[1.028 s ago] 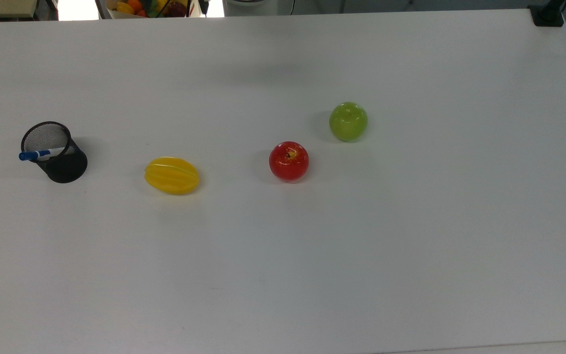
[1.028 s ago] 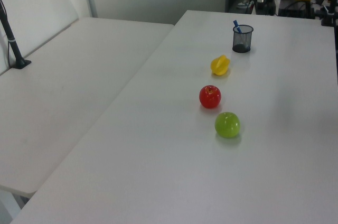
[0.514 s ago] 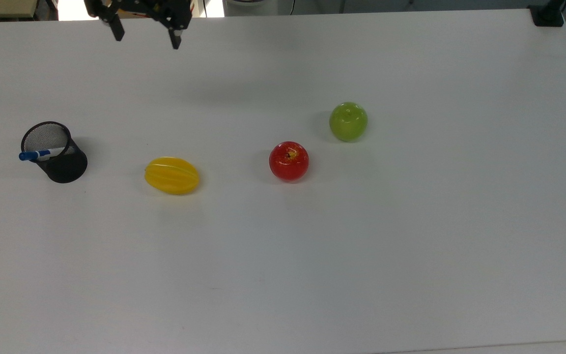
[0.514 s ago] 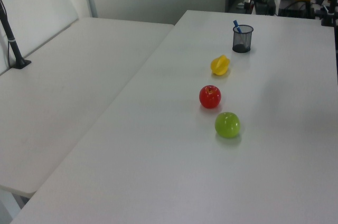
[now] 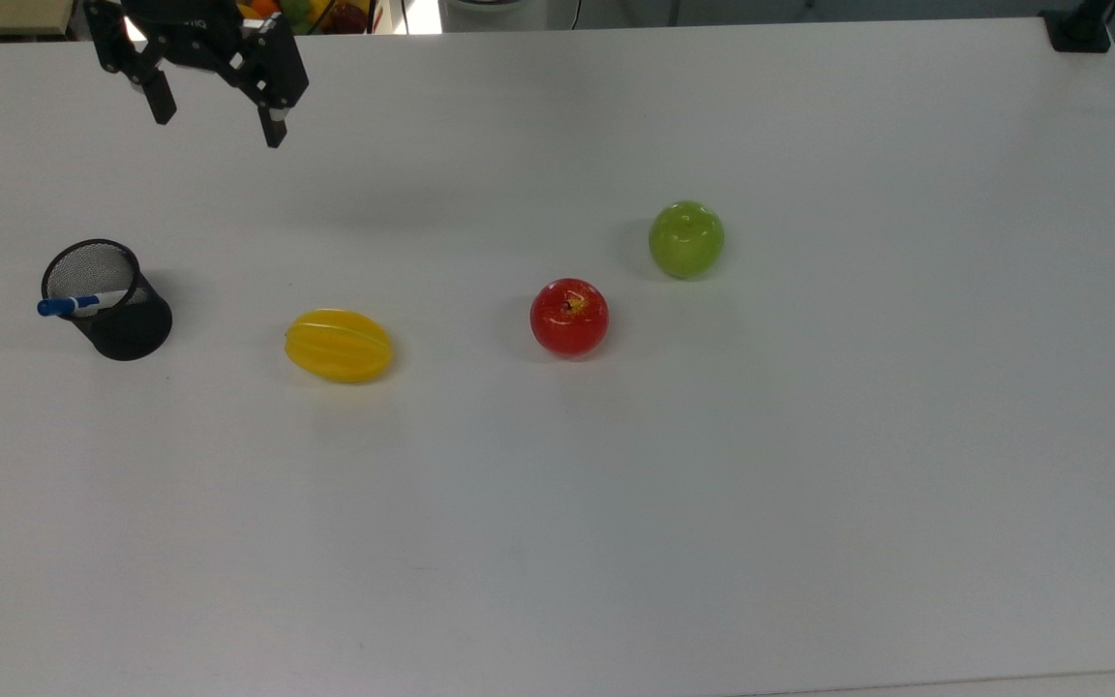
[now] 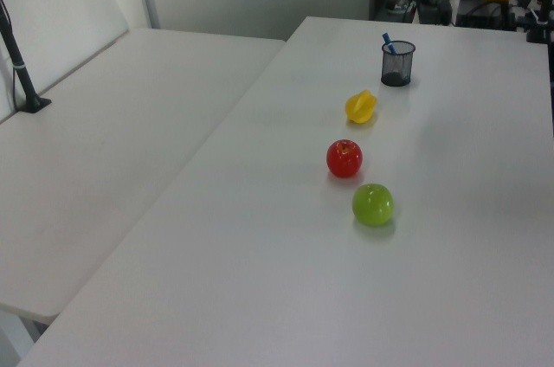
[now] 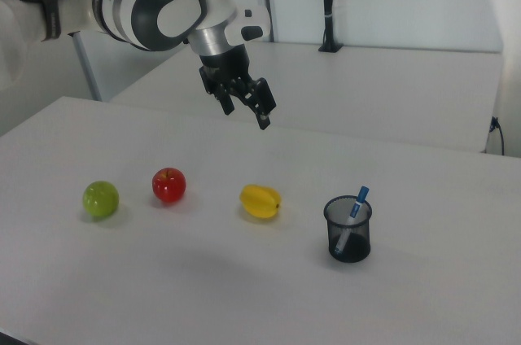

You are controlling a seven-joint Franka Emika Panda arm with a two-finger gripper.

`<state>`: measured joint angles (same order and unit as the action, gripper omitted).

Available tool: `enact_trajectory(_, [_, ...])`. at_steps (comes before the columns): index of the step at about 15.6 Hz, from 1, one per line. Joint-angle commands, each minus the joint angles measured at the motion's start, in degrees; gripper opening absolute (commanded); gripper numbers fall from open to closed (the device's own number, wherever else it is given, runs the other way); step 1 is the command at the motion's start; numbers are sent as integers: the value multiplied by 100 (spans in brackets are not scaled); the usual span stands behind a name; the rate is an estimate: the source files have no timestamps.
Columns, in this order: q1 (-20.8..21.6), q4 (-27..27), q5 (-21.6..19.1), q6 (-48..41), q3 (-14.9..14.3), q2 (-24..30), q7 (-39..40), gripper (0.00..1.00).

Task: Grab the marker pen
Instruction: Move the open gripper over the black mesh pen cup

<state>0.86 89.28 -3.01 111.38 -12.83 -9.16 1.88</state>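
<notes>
Left to right in the top view: marker pen [image 5: 83, 304] standing tilted in a black mesh pen cup [image 5: 122, 324], blue cap leaning out over the rim toward the top view's left; star fruit [image 5: 339, 346]; red apple [image 5: 569, 317]; green apple [image 5: 686, 239]. The tool [image 5: 219, 118], fingers apart and empty, hangs above the table [image 5: 809, 484], farther back and right of the cup.

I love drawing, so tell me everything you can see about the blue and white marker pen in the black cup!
The slim white marker pen with a blue cap stands tilted inside the round black wire-mesh pen cup, leaning on its rim. Its blue cap pokes out above the rim, toward the top view's left. The white barrel with a blue label shows through the mesh in the right view, reaching toward the cup's bottom. Only the cup touches it. The open black gripper hangs apart from it in the air.
</notes>
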Motion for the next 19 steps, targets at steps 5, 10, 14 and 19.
enact_trajectory(5, [-7, -51, 3, 735, -342, -270, 76, 100])
enact_trajectory(10, [-42, -42, 11, 1174, -509, -472, 102, 100])
enact_trajectory(14, [-139, -42, 11, 1552, -545, -683, 146, 100])
enact_trajectory(19, [-244, -42, -6, 1816, -554, -807, 129, 100])
